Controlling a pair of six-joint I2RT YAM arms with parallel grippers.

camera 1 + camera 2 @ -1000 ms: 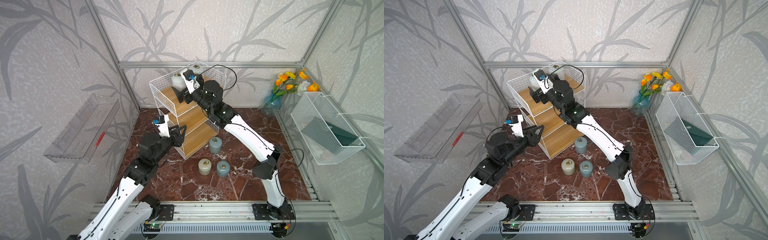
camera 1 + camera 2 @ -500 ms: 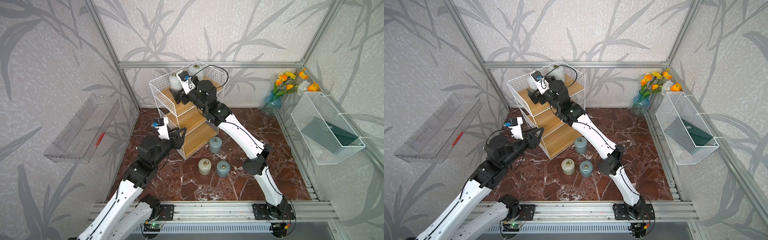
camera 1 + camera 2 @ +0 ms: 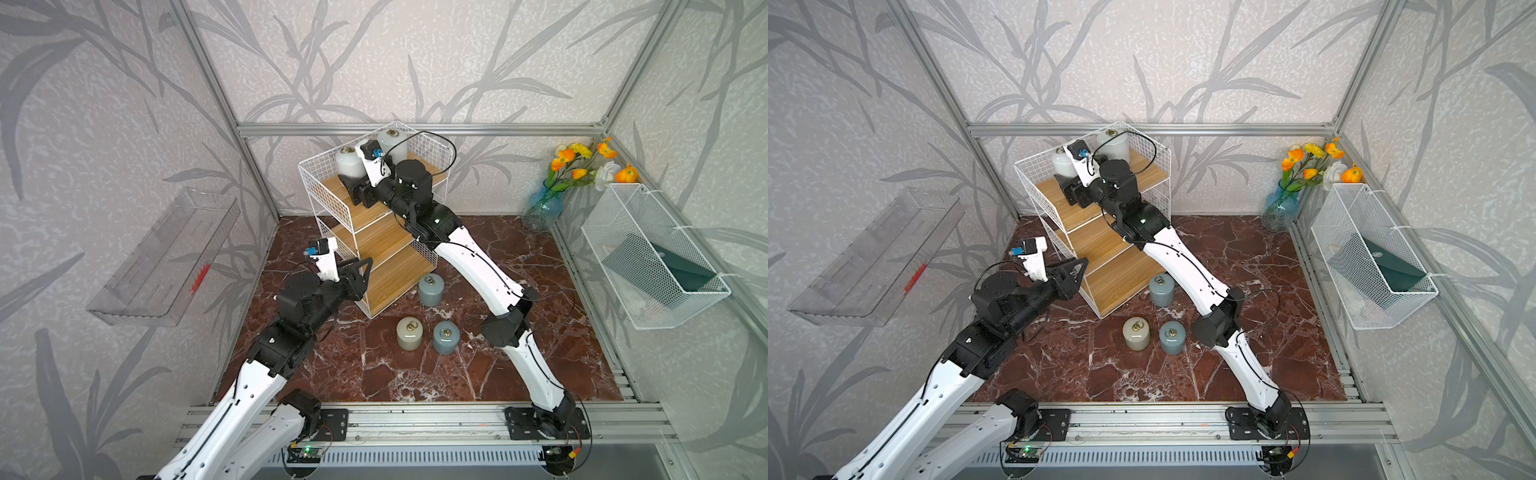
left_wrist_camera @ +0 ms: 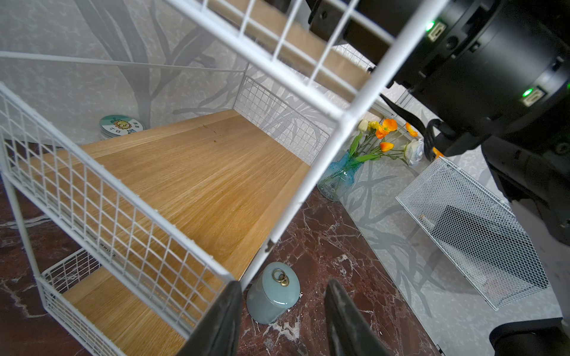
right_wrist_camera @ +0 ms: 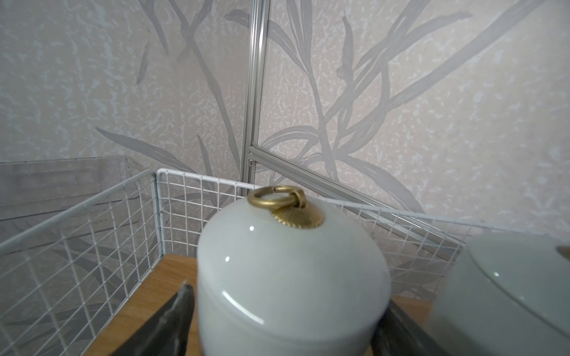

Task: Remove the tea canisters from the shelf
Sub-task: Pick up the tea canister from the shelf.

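Two white tea canisters [image 3: 347, 161] [image 3: 390, 143] stand on the top board of the shelf [image 3: 395, 274]. My right gripper [image 3: 351, 183] reaches over that board. In the right wrist view its fingers [image 5: 182, 311] lie close along both sides of the nearer white canister [image 5: 293, 277]; whether they press on it is not visible. The second white canister [image 5: 509, 292] is beside it. On the floor stand two blue-grey canisters [image 3: 431, 289] [image 3: 446, 336] and a beige one [image 3: 409, 333]. My left gripper [image 3: 365, 266] hangs open and empty at the shelf's middle tier.
A blue glass vase of flowers [image 3: 540, 208] stands in the back right corner. A white mesh basket [image 3: 648, 257] hangs on the right wall and a clear tray [image 3: 166, 253] on the left. A round tin [image 4: 121, 125] lies behind the shelf.
My right gripper has pushed further onto the top board, and its jaws have narrowed round the white canister. The left arm has barely shifted.
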